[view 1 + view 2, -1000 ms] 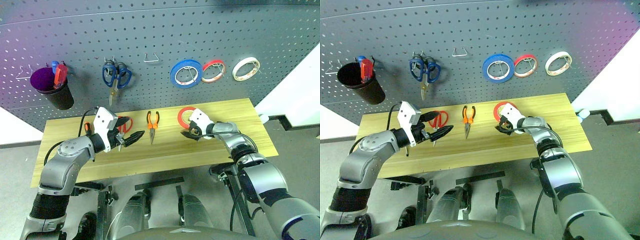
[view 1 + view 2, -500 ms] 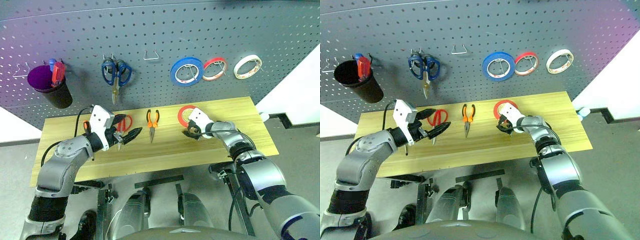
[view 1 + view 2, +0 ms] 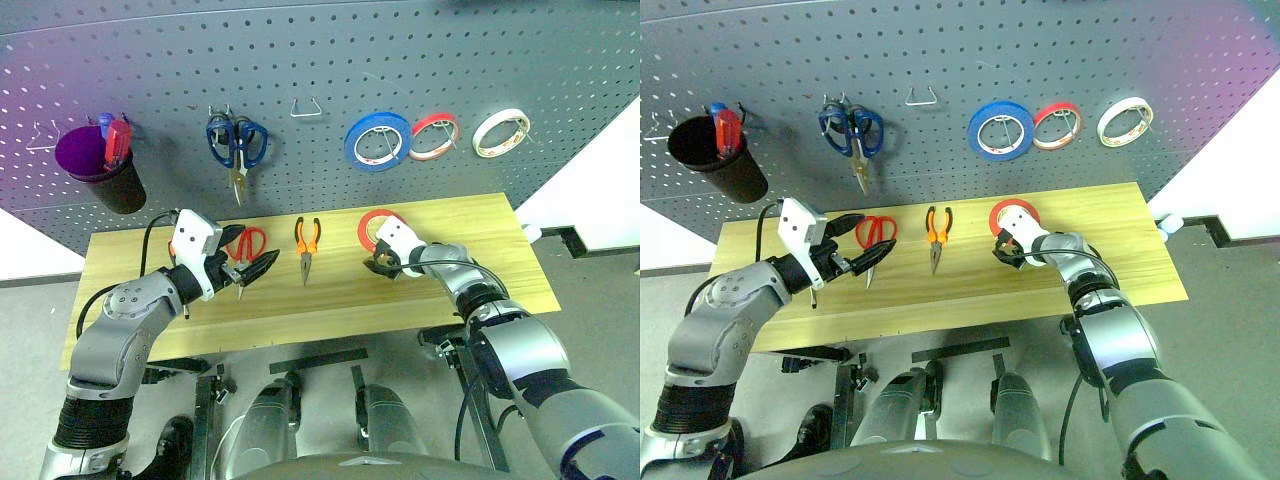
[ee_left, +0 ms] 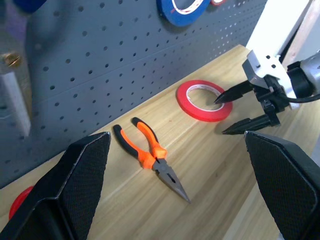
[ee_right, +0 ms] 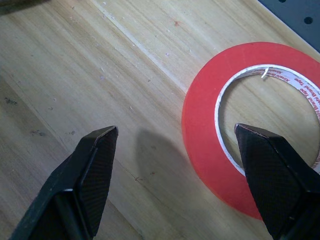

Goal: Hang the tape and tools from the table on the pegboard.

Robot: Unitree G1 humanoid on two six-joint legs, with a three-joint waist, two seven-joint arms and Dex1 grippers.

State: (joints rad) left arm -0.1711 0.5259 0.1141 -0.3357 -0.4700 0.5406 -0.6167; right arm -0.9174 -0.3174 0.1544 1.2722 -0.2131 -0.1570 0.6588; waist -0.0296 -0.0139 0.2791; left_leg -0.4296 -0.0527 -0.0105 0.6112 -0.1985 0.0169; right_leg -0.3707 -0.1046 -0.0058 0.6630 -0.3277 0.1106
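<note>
Nothing on the desk (image 3: 450, 285) is shifting since before; right tool (image 5: 175, 150) is hovering wide over the red tape (image 5: 210, 150), its inner label too small to read; left tool (image 4: 175, 165) wide, empty.

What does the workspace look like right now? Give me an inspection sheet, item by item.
Surface: wooden table, bare planks around the tools.
Job's things: red tape flat on the table; pliers and red scissors lying beside it; pegboard behind.
Clutter: blue scissors, blue roll, red roll, cream roll and black cup hang on the board.
Grippers: left gripper open, above the table near the red scissors; right gripper open at the tape, one finger over its hole.
Cables: black cable on the left arm.
Surroundings: grey floor.
</note>
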